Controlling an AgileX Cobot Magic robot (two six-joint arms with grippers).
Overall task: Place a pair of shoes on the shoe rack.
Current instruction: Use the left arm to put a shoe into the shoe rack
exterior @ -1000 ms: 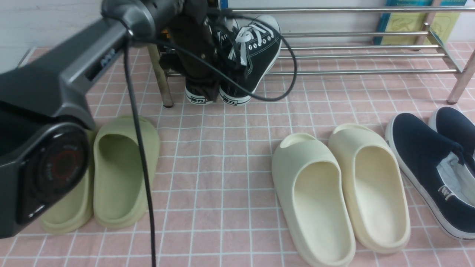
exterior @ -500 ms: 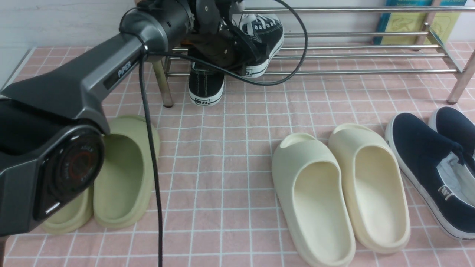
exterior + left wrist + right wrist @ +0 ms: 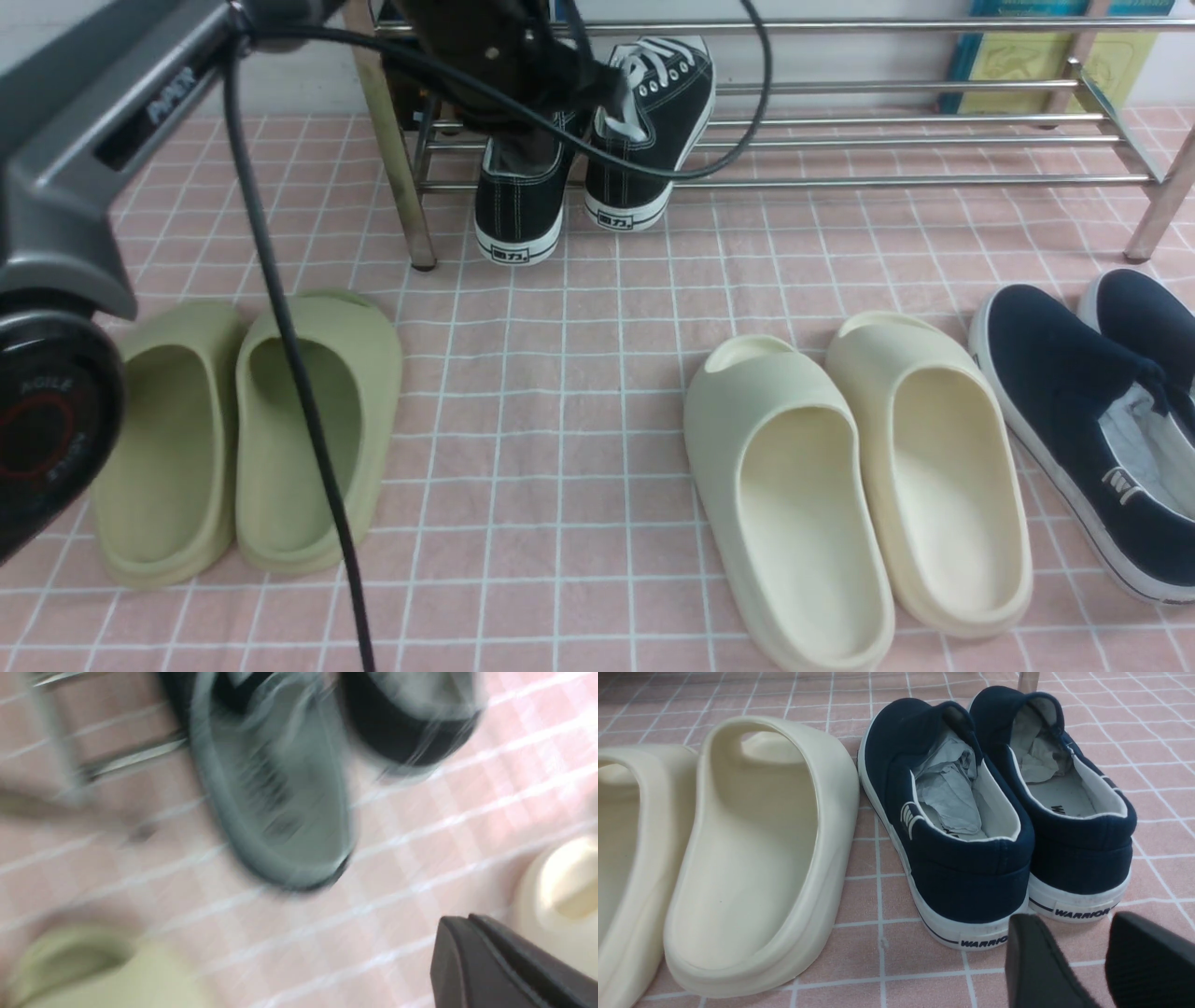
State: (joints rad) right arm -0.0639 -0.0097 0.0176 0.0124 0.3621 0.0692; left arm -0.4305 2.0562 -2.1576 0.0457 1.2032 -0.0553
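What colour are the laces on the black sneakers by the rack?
White. The laces on the black sneakers show best in the front view.

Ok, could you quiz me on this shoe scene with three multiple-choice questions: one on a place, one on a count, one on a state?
1. Where are the black sneakers?
A) at the left end of the shoe rack
B) at the rack's right end
C) out on the open floor, far from the rack

2. How many pairs of foam slides lie on the floor?
A) one
B) two
C) three

3. What state are the navy slip-ons in?
A) empty
B) upside down
C) stuffed with crumpled paper

Answers:
1 A: the front view shows their heels beside the rack's left leg.
2 B: there is a green pair and a cream pair.
3 C: the right wrist view shows grey paper inside both.
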